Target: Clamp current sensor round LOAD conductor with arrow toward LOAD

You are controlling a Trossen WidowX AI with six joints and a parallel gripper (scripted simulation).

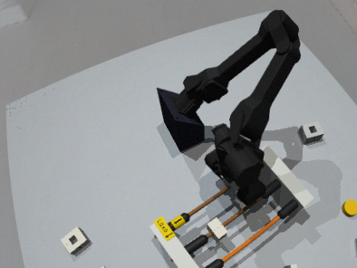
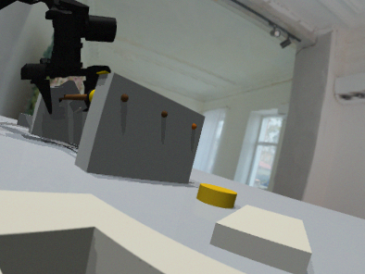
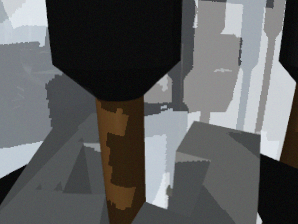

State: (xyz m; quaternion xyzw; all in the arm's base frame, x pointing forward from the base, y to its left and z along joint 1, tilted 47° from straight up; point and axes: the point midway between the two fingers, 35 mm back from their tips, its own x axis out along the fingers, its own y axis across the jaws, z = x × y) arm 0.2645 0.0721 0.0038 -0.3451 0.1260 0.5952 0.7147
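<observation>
Wrist view: blocky grey sensor [image 3: 225,170] flanks smooth brown cylindrical conductor [image 1: 208,201] [image 2: 76,97] [image 3: 125,155].

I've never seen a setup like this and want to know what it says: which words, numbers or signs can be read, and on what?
"LOAD", with an arrow beside it: on the yellow marker on the pale end block.
An arrow, no words: on the yellow band round the conductor.
I can make out no other lettering.
</observation>
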